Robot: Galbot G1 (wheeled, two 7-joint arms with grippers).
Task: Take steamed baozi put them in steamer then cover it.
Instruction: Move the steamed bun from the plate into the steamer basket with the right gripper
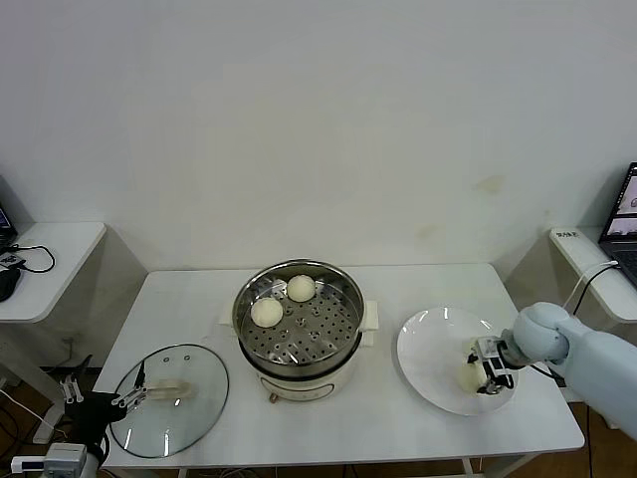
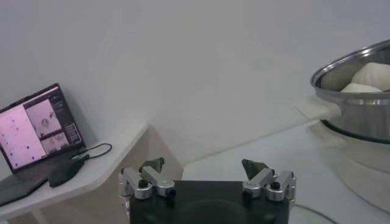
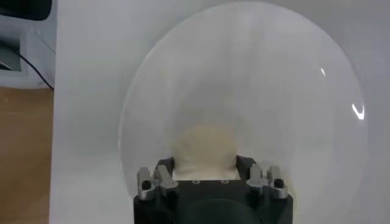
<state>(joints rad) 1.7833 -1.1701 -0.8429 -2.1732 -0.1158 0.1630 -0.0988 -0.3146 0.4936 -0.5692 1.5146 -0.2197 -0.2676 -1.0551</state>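
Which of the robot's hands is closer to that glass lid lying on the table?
The left. The left gripper hangs open just off the table's left front edge beside the glass lid; the right gripper is far across, shut on a baozi over the plate.

Buns (image 1: 267,312): pale cream. Steamer (image 1: 343,329): shiny steel, perforated, on cream base. Plate (image 1: 428,349): white. Lid (image 1: 199,398): clear glass, cream handle. Table (image 1: 348,428): white. Right arm (image 1: 597,363): pale blue.

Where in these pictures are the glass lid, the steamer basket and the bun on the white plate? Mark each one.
Glass lid (image 1: 169,400): head view, on the clear pane below its handle.
Steamer basket (image 1: 317,331): head view, on the bare perforated floor.
Bun on the white plate (image 3: 204,146): right wrist view, on its rounded top, between the right gripper's fingers.
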